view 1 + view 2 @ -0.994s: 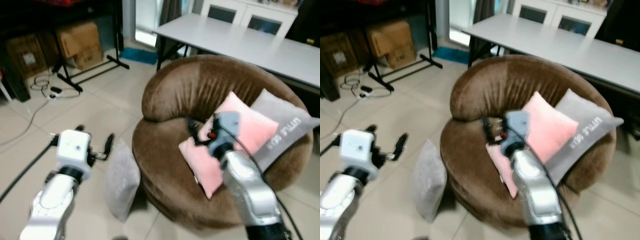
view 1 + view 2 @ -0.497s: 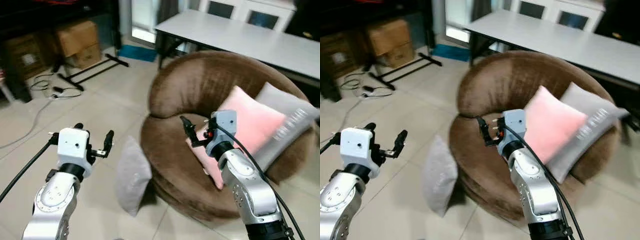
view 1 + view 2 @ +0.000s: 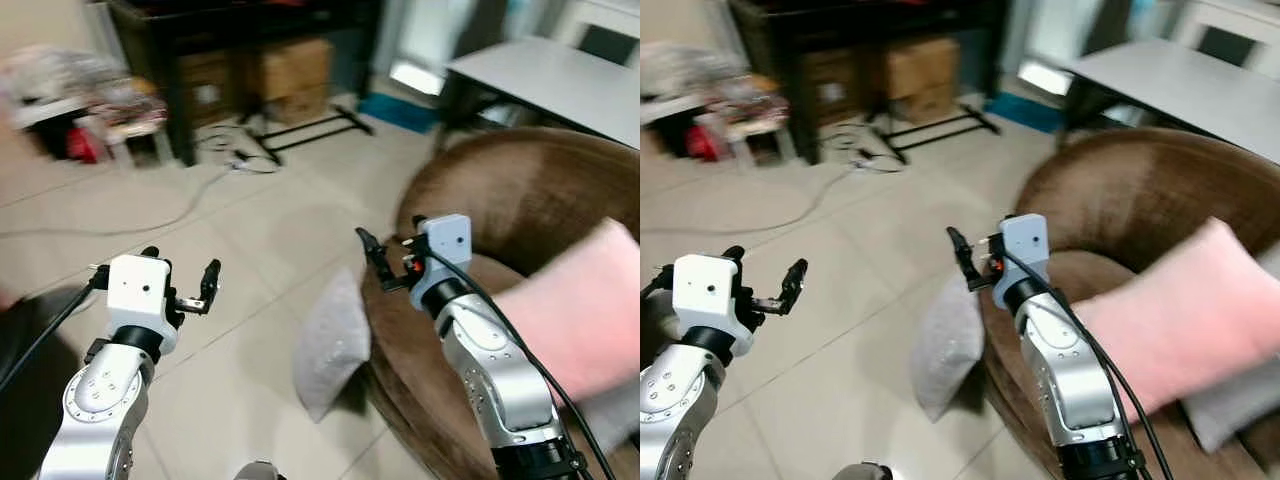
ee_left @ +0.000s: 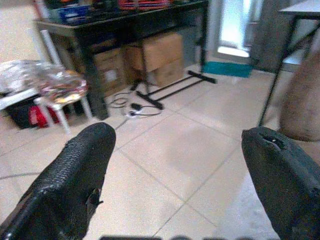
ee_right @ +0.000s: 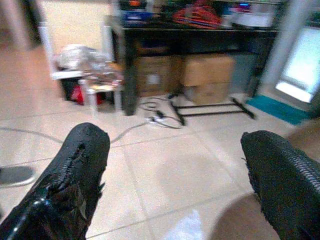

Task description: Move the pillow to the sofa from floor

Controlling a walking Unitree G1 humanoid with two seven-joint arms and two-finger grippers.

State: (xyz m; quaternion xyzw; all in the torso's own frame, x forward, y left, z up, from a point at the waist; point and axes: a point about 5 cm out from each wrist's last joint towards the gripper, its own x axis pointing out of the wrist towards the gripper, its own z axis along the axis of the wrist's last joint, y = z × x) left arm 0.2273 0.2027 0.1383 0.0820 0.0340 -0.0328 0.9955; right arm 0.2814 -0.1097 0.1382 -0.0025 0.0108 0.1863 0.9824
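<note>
**Both grippers spread and empty, grey pillow on floor against sofa**

Left gripper (image 3: 178, 290) is raised over bare floor tiles, fingers (image 4: 75, 175) spread wide, nothing between them. It sits well apart from the pillow, on the robot's left side. Left wrist view looks across the tiled floor (image 4: 200, 150) toward a black table (image 4: 125, 20) with cardboard boxes (image 4: 160, 55) under it, a black stand's feet (image 4: 175, 87) and a cable (image 4: 127, 105) on the tiles in front, and a small stool (image 4: 60, 95) with clear plastic on top.

Right gripper (image 3: 385, 265) is held up in front of the sofa's near edge, fingers (image 5: 70, 170) also spread wide, holding nothing. It hovers above and just beyond the pillow, not touching it. Right wrist view faces the same black table and boxes; a pale blurred corner at its lower edge may be the pillow, can't confirm.

Grey pillow (image 3: 330, 345) stands on edge on the floor, leaning against the outer front of the round brown sofa (image 3: 520, 190), touching it. It is between the two arms, nearer the right one.

On the sofa seat: a pink pillow (image 3: 1180, 320), blurred, with a second grey cushion (image 3: 1240, 395) partly under it. A grey tabletop (image 3: 1185, 75) is behind the sofa. Head views are motion-blurred, especially toward the edges.
</note>
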